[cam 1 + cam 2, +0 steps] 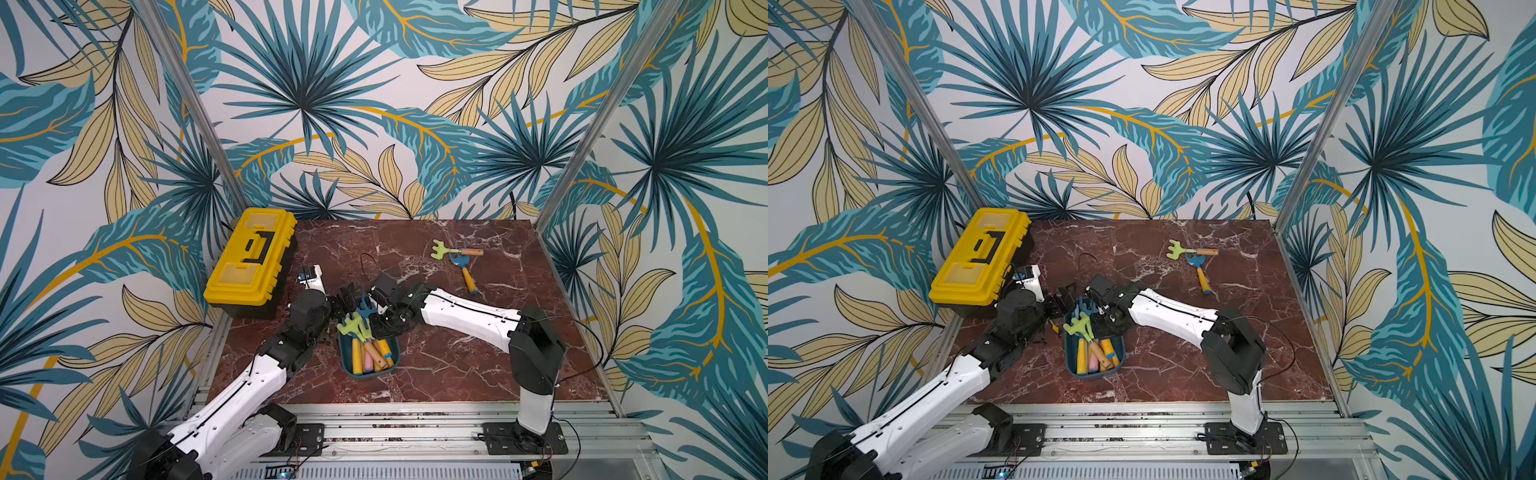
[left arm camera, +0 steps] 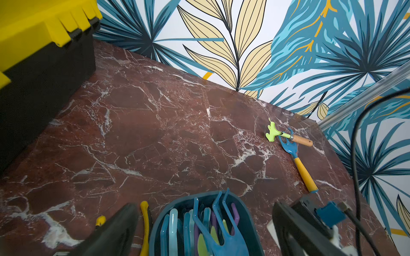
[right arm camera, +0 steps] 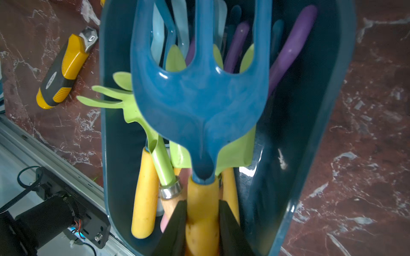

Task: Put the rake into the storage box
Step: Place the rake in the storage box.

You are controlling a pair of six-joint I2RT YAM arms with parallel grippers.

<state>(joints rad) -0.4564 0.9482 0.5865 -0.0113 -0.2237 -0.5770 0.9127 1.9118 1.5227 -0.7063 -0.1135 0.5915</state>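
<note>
The rake [image 3: 199,99], a smooth blue plastic head with three long tines on a yellow handle, lies inside the outline of the box [image 3: 299,133], above the tools heaped there. I cannot tell whether it rests on them. The right claw [image 3: 203,208] is clamped tight on its handle.

The box is glossy teal with rounded corners and a low rim. It is crowded with yellow and wooden handles and with green, purple and pale blue tines. One set of green tines pokes out over the rim.

A yellow-and-black knife [image 3: 64,68] lies just beside that rim. The left claw [image 2: 204,207] hovers high by the box's far left corner, spread wide and holding nothing.

The veined red marble table [image 1: 457,353] is bare to the box's right. A green rake [image 1: 442,249] and a blue tool [image 1: 463,270] lie touching, well apart from the box and near the far right edge. The ribbed yellow toolbox [image 1: 249,257] fills the far left corner.
</note>
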